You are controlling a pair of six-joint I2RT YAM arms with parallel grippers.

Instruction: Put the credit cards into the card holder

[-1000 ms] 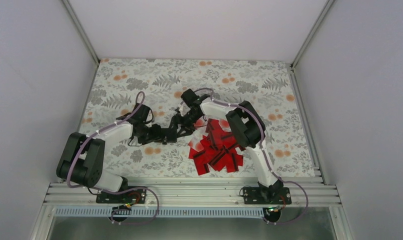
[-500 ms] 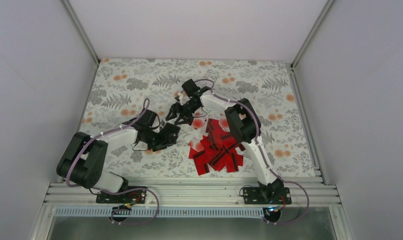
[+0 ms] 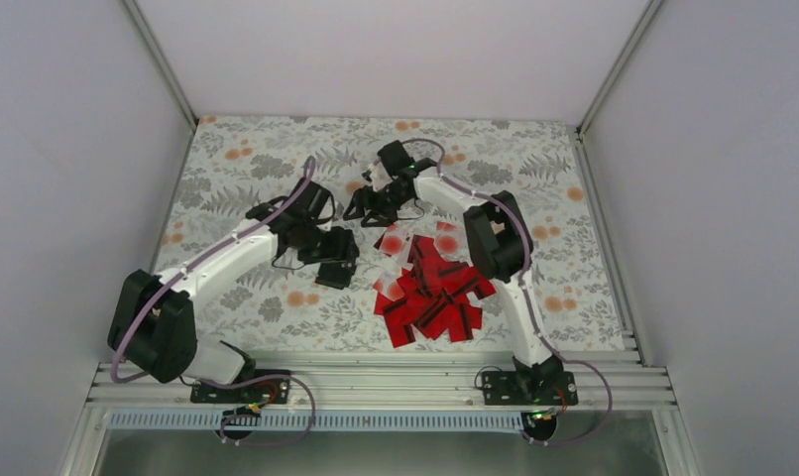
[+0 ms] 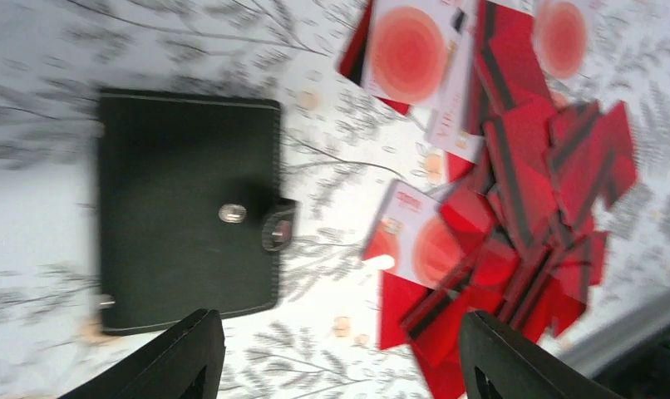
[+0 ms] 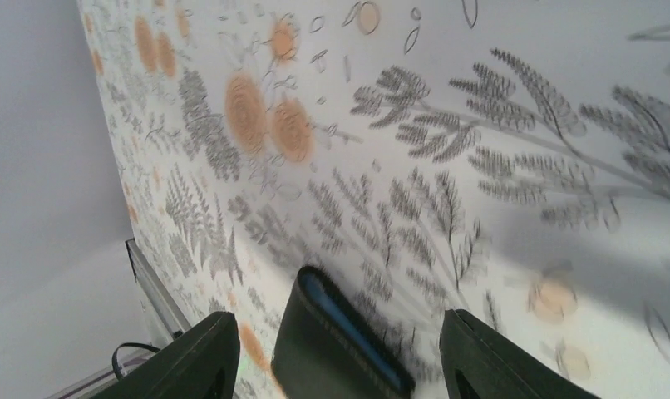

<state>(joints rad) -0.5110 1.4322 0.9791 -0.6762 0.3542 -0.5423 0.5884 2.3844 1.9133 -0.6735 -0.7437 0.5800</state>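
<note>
Floral cloth [image 3: 237, 178] covers the table, boxed in by plain pale walls. The holder [image 4: 186, 212] lies flat and closed on the cloth, its snap [image 4: 232, 214] and strap [image 4: 279, 229] on the edge that faces the cards [image 4: 523, 166]. The cards sit just beside it in a loose, overlapping red heap, and a few show a white face with a red disc. None is in the holder yet. My left gripper [image 4: 340, 337] hovers above the gap between holder and heap, fingers spread wide and holding nothing. My right gripper [image 5: 338, 332] hangs farther back over bare cloth, tilted toward the far side. A dark flat thing [image 5: 352, 353] with a blue edge shows between its fingers. I cannot tell what it is, nor whether the fingers pinch it or merely stand around it. I judge the step in hand to be getting the holder open. To do it well, I would press one side of the holder down with the left so it cannot slide, then lift the strap from its free end with the right. For a card, I would choose one lying alone at the edge of the heap and tip its edge up before pinching, since a flat card gives little to grip.
</note>
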